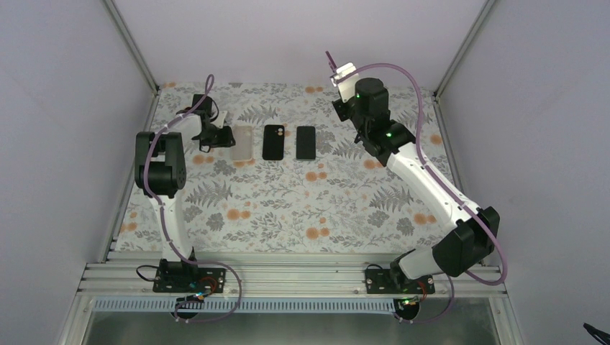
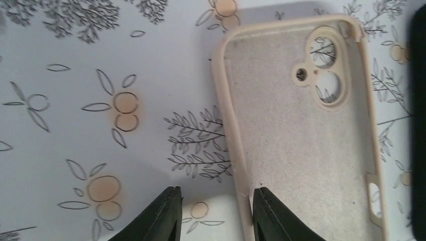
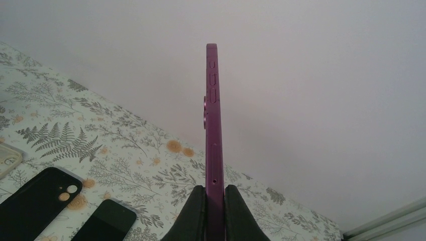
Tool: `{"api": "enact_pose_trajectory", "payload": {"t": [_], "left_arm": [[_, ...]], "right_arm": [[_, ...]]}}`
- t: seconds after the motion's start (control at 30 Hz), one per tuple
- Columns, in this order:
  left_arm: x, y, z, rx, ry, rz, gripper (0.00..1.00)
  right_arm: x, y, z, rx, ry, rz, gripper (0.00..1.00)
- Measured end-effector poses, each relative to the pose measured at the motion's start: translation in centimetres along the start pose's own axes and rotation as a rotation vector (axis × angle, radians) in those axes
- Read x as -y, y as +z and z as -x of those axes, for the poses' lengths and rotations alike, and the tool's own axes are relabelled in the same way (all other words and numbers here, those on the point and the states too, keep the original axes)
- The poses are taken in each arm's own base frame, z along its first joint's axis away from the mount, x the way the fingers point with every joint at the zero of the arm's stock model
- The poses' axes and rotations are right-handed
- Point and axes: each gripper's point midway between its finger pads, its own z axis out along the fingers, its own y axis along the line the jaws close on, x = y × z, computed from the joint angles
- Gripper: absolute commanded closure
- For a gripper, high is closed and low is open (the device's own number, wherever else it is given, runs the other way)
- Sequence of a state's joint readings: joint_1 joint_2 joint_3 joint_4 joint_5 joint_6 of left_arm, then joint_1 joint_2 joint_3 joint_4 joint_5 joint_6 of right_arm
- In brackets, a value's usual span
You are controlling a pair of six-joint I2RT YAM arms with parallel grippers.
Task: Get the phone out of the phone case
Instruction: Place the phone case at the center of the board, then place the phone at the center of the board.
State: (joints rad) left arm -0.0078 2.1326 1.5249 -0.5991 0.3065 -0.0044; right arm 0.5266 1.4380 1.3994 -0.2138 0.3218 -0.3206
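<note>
Floral table (image 1: 288, 208); phone (image 3: 213, 125) base inside right tool (image 3: 215, 188)

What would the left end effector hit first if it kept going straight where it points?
Likely the beige phone case: its long rim lies between the left end effector fingers, though depth is unclear.

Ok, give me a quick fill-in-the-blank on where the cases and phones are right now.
The beige case at the left gripper is ____, lining facing up.
The right gripper is ____ on the purple phone, held in the air.
The black case lies ____ the beige case and the black phone.
Missing words: empty; shut; between.
</note>
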Motion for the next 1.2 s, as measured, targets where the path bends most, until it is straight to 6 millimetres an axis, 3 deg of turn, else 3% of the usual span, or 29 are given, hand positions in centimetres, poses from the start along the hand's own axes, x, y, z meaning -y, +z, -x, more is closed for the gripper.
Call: {"api": "enact_pose_trajectory", "payload": {"t": [0.17,0.27,0.37,0.43,0.53,0.67,0.77,1.0,1.2], "left_arm": [[-0.8,-0.3,0.5,0.019,0.001,0.047,0.55],[-1.3,-1.4,0.9,0.043,-0.012,0.069,0.38],[-1.0,-4.4,2.3,0.118,-0.001,0.082,0.24],[0.0,-7.8,4.2,0.209,0.019,0.079,0.16],[2.4,-14.1,7.2,0.373,0.051,0.048,0.01],[6.0,-21.0,10.2,0.546,0.107,-0.039,0.00],[8.7,-25.1,11.5,0.632,0.140,-0.129,0.00],[14.5,-31.7,12.3,0.734,0.201,-0.387,0.00],[19.2,-36.1,11.0,0.750,0.261,-0.670,0.00]], "right_arm": [[-0.2,0.0,0.0,0.002,0.000,0.009,0.96],[-0.3,0.0,0.1,0.003,-0.002,0.018,0.96],[-0.3,-0.1,0.5,0.011,-0.002,0.023,0.96],[-0.1,-0.2,0.9,0.022,-0.004,0.024,0.96],[0.0,-0.4,1.7,0.041,-0.011,0.029,0.96],[0.1,-0.7,2.6,0.065,-0.032,0.033,0.96],[0.4,-1.0,3.7,0.091,-0.059,0.025,0.96],[-0.4,-1.9,6.3,0.175,-0.179,-0.011,0.96],[-2.4,-2.7,7.9,0.252,-0.318,-0.070,0.96]]}}
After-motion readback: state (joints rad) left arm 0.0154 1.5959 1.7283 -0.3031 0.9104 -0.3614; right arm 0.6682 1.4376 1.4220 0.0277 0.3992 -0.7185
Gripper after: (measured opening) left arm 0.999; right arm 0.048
